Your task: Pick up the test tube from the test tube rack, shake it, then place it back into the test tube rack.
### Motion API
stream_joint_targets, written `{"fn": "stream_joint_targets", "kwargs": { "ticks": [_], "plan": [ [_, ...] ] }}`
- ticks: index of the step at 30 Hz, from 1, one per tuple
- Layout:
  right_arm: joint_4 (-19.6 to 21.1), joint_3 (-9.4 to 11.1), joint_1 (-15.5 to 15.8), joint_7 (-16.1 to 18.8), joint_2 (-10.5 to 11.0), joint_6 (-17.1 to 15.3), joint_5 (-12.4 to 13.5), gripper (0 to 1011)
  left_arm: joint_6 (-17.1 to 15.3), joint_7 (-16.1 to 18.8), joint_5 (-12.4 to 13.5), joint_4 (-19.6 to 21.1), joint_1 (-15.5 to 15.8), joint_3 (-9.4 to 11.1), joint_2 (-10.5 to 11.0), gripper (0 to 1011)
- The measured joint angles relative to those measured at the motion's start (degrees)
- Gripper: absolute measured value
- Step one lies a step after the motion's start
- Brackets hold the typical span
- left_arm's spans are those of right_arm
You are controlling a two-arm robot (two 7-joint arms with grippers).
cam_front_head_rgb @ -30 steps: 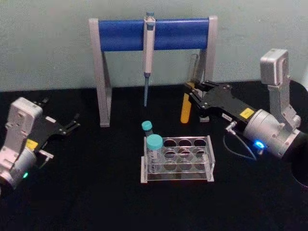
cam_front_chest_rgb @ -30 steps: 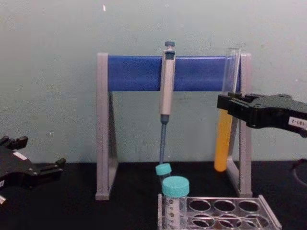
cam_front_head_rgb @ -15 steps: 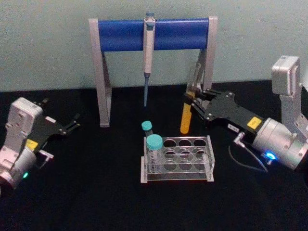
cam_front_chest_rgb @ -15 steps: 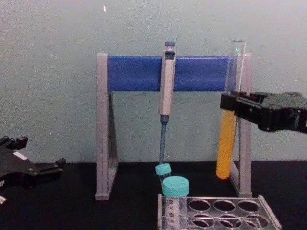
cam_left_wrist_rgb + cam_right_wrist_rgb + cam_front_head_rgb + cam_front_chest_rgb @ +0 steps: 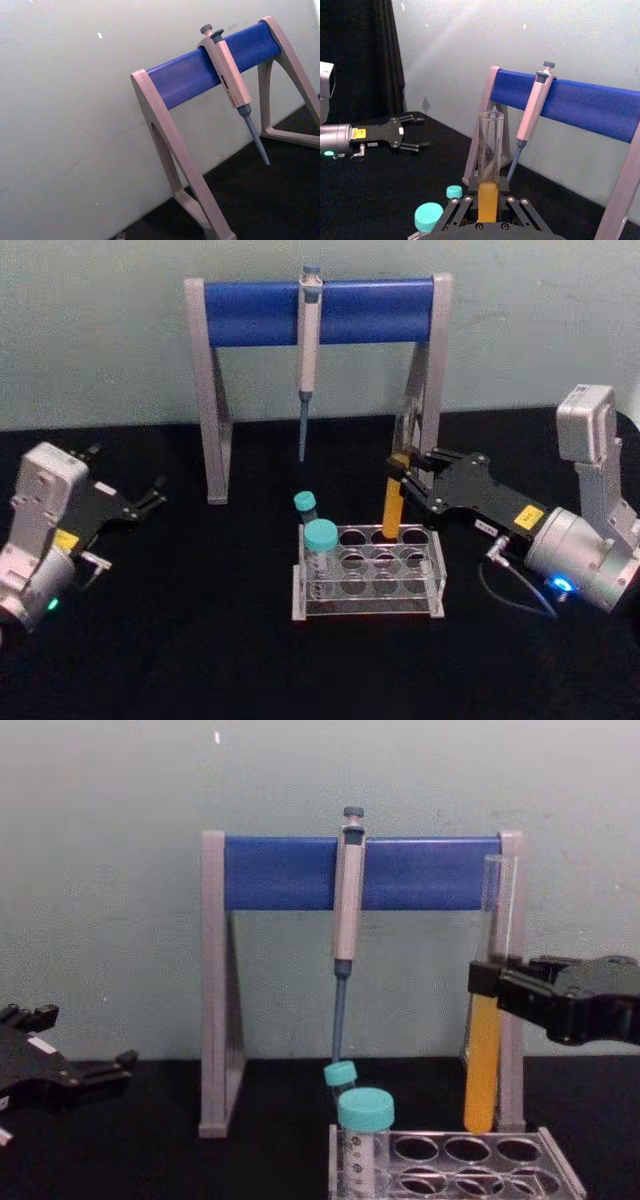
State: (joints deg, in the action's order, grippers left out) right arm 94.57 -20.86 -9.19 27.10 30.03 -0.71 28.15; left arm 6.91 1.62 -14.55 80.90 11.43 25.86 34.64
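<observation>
The test tube (image 5: 393, 502), a long clear tube with orange-yellow liquid in its lower half, hangs upright in my right gripper (image 5: 400, 468), which is shut on its middle. Its tip sits level with the top of the rear row of the test tube rack (image 5: 366, 606), a low translucent grey block with round holes. From the chest, the test tube (image 5: 484, 1050) and right gripper (image 5: 487, 978) stand just above the rack's rear rim (image 5: 430, 1132). The right wrist camera looks across the tube (image 5: 489, 150). My left gripper (image 5: 125, 475) rests open at the far left.
Two teal-capped tubes (image 5: 320, 537) stand in the rack's left end. Behind it rises a grey-and-blue pipette stand (image 5: 320, 310) with a pipette (image 5: 308, 350) hanging from its bar; its right leg (image 5: 430, 370) is close behind the held tube. The table is black.
My right gripper has carried the test tube down and toward the rack, from beside the stand's right leg to the rack's rear row. The left arm has not moved.
</observation>
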Motion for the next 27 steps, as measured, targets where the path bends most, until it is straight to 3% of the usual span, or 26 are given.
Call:
{"fn": "stream_joint_targets", "kwargs": {
  "ticks": [27],
  "plan": [
    [-4.24,-1.24,-1.72,0.89,-1.81,1.78,-2.19,221,0.00,0.00,0.00,0.00,0.00,0.00,0.00,1001]
  ]
}}
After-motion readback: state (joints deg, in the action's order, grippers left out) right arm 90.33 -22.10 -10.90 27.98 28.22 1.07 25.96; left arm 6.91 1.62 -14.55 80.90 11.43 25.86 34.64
